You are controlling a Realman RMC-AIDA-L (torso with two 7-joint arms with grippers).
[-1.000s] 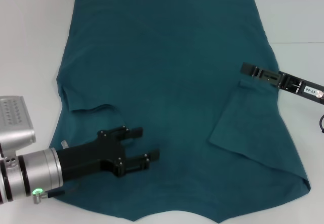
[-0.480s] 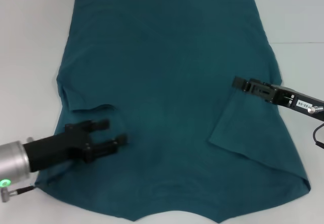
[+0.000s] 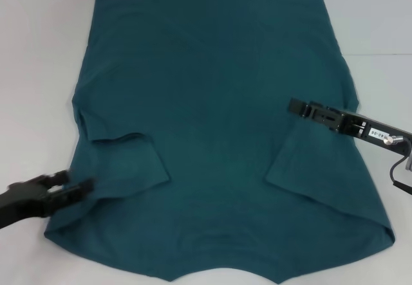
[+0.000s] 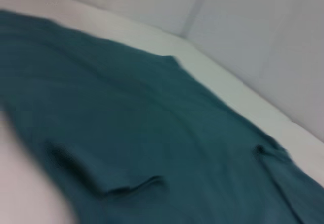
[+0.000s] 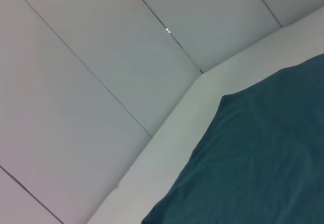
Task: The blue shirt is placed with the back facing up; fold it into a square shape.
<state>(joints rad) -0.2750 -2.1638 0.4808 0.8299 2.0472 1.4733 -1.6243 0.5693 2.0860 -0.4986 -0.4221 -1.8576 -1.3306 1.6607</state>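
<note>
The blue shirt (image 3: 212, 105) lies flat on the white table (image 3: 38, 73) and fills most of the head view. Its left sleeve (image 3: 125, 163) and right sleeve (image 3: 315, 163) are both folded inward onto the body. My left gripper (image 3: 76, 183) is at the shirt's near left edge, low, with its fingers apart and empty. My right gripper (image 3: 296, 107) reaches in from the right and hovers at the top corner of the folded right sleeve. The shirt also shows in the left wrist view (image 4: 152, 123) and in the right wrist view (image 5: 263, 158).
Bare white table surrounds the shirt on the left and right. White wall panels (image 5: 101, 57) stand behind the table's far edge. A black cable (image 3: 402, 175) hangs by the right arm.
My left gripper has drawn back to the near left, off the folded left sleeve, which stays lying on the shirt. My right gripper has slid a little further in over the shirt.
</note>
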